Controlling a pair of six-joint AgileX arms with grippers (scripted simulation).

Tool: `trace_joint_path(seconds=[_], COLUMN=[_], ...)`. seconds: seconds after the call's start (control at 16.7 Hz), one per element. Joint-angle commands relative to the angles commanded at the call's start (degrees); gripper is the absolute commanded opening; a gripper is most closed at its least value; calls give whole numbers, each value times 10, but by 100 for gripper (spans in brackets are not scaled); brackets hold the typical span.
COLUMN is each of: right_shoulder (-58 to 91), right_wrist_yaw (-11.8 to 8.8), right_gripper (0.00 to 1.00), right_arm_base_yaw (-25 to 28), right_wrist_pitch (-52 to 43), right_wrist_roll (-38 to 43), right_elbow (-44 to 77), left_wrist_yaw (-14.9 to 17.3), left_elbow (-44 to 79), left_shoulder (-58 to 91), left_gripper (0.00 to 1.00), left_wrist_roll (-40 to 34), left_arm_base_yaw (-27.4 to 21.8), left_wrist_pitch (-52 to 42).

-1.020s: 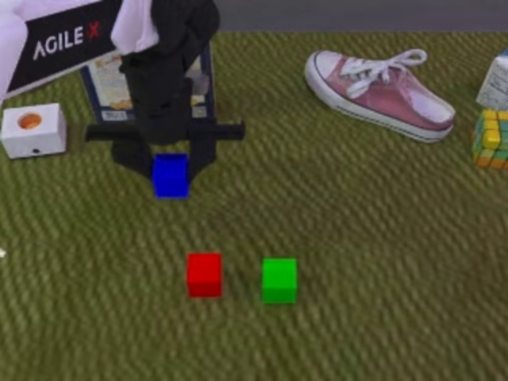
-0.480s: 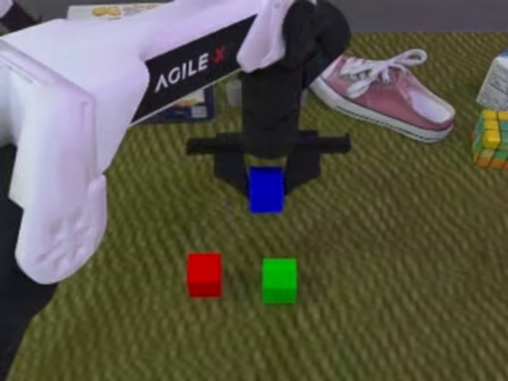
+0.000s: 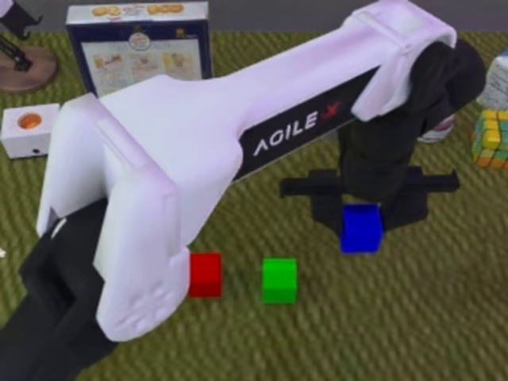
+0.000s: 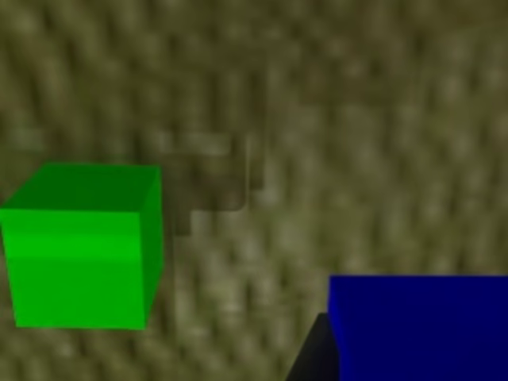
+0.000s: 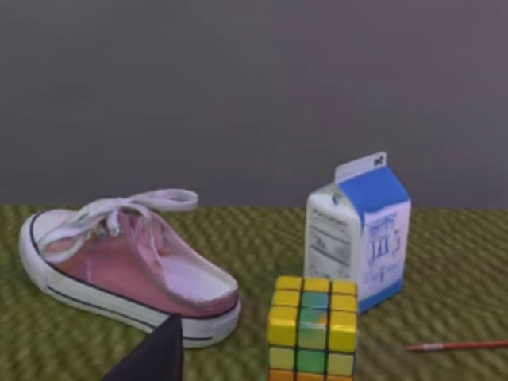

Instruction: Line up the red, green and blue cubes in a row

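The red cube [image 3: 205, 275] and the green cube [image 3: 279, 279] sit side by side on the olive mat, a small gap between them. My left gripper [image 3: 362, 226] is shut on the blue cube [image 3: 361, 228], carried to the right of the green cube and a little farther back. In the left wrist view the blue cube [image 4: 421, 325] fills one corner, one dark finger [image 4: 317, 357] lies against its side, and the green cube [image 4: 79, 246] rests on the mat beyond it. My right arm is outside the top view.
The white left arm [image 3: 198, 151] spans the mat's middle. A pink shoe [image 5: 127, 262], puzzle cube [image 3: 490, 139], milk carton [image 3: 496, 79] and red pencil [image 5: 456, 345] lie at the right. A white box with an orange circle [image 3: 32, 131] and a blue-edged box [image 3: 139, 48] stand at the back left.
My left arm has swung right across the mat with the blue cube, from behind the red cube to a spot right of the green cube. Red and green cubes stayed put.
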Motion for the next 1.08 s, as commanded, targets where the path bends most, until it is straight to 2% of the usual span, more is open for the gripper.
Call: trace_joint_path(seconds=[0.24, 0.66, 0.96, 1.08], right_shoulder=[0, 0, 0, 0], right_wrist_yaw=[0, 0, 0, 0], right_gripper=[100, 100, 100, 100], right_arm_base_yaw=[0, 0, 0, 0], right_wrist_pitch=[0, 0, 0, 0], right_wrist_roll=[0, 0, 0, 0], right_elbow=[0, 0, 0, 0], left_wrist_yaw=[0, 0, 0, 0], left_elbow=[-11, -151, -163, -163], left_shoulder=[-3, -3, -2, -2], left_gripper=[0, 0, 0, 15], left_wrist_roll=[2, 0, -1, -1], left_arm_base_yaw=[1, 0, -1, -1], left_wrist_pitch=[11, 149, 161, 161])
